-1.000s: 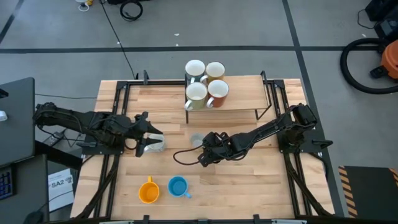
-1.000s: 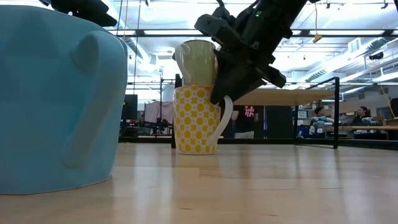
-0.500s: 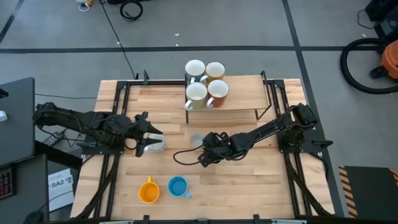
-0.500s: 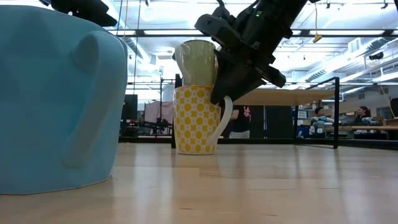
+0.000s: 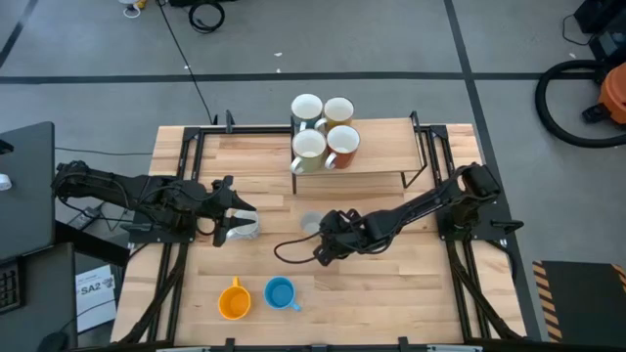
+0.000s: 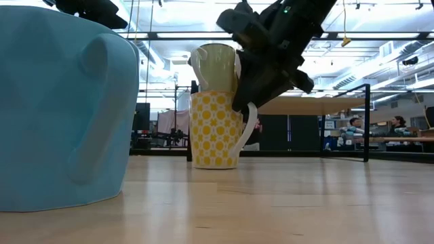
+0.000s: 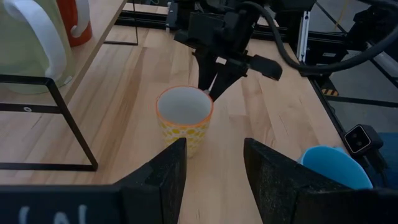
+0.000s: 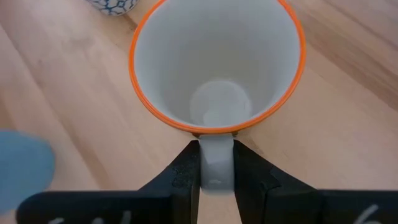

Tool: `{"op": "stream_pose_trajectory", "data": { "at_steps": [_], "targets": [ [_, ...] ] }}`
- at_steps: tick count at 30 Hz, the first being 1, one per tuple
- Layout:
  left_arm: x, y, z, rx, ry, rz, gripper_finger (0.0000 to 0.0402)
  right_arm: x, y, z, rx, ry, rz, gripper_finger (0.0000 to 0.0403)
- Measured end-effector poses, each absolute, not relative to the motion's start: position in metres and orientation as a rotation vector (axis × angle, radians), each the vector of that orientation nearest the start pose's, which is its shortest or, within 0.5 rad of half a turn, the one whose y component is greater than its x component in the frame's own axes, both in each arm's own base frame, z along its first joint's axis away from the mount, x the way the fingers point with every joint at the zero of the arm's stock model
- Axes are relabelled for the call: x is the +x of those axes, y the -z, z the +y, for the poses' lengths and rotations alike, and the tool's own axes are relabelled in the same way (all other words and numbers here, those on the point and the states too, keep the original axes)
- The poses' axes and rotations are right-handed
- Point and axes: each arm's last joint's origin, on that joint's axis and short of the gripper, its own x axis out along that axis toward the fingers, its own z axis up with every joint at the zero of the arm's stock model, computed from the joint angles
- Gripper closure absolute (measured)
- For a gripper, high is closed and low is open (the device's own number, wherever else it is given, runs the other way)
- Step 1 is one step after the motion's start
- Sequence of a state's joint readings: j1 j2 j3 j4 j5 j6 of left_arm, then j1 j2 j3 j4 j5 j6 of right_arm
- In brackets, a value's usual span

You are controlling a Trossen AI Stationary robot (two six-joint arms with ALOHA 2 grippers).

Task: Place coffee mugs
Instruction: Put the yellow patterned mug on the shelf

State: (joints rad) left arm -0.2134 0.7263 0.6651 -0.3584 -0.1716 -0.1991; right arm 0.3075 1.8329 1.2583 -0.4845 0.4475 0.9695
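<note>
The right wrist view is giving us the clearest look: the right gripper (image 8: 216,163) is pinching the white handle of the yellow-patterned mug (image 8: 216,68), one dark finger on each side of it, while we are looking straight down into the mug's white inside with its orange rim. The mug is standing upright on the wooden table (image 8: 74,124).

In the high view we are seeing the right gripper (image 5: 323,249) near the middle of the table (image 5: 391,284), with its arm reaching in from the right edge. The left gripper (image 5: 227,227) is sitting at the left side, beside a pale mug (image 5: 246,226); its fingers are looking spread, and we cannot tell whether they are touching that mug.

On the raised shelf (image 5: 391,156) at the far side, four mugs are standing in a tight cluster: a grey-green one, a mustard-yellow one, a cream one (image 5: 338,110) and a reddish-brown one (image 5: 342,145). Near the front edge, an orange mug (image 5: 233,301) and a blue mug (image 5: 280,293) are standing just beside each other.

In the low view the yellow-patterned mug (image 6: 215,130) is resting on the tabletop with the right gripper (image 6: 252,102) clamped at the top of its handle, and the blue mug (image 6: 64,108) is filling the left foreground. People are sitting in the room far behind.
</note>
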Motion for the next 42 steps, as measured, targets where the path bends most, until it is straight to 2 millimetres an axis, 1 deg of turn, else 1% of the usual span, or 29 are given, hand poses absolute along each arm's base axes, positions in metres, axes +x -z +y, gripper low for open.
{"op": "stream_pose_trajectory", "data": {
  "at_steps": [3, 10, 15, 20, 26, 32, 37, 42],
  "targets": [
    [0.156, -0.284, -0.029, -0.116, 0.0, 0.414, 0.0235, 0.355, -0.201, 0.103, 0.498, 0.563, 0.813, 0.0327],
    [0.156, -0.284, -0.029, -0.116, 0.0, 0.415, 0.0235, 0.343, -0.224, 0.106, 0.511, 0.53, 0.785, 0.0327],
    [0.156, -0.284, -0.029, -0.116, 0.0, 0.414, 0.0235, 0.332, -0.246, 0.107, 0.544, 0.478, 0.765, 0.0327],
    [0.156, -0.284, -0.029, -0.116, 0.0, 0.414, 0.0235, 0.316, -0.272, 0.106, 0.584, 0.422, 0.74, 0.0327],
    [0.156, -0.284, -0.029, -0.116, 0.0, 0.414, 0.0235, 0.293, -0.306, 0.097, 0.636, 0.37, 0.678, 0.0327],
    [0.156, -0.284, -0.029, -0.116, 0.0, 0.414, 0.0235, 0.265, -0.339, 0.086, 0.677, 0.331, 0.6, 0.0327],
    [0.156, -0.284, -0.029, -0.116, 0.0, 0.414, 0.0235, 0.239, -0.36, 0.076, 0.7, 0.309, 0.559, 0.0327],
    [0.156, -0.285, -0.029, -0.117, 0.0, 0.414, 0.0235, 0.213, -0.373, 0.067, 0.705, 0.303, 0.548, 0.0327]
  ]
}}
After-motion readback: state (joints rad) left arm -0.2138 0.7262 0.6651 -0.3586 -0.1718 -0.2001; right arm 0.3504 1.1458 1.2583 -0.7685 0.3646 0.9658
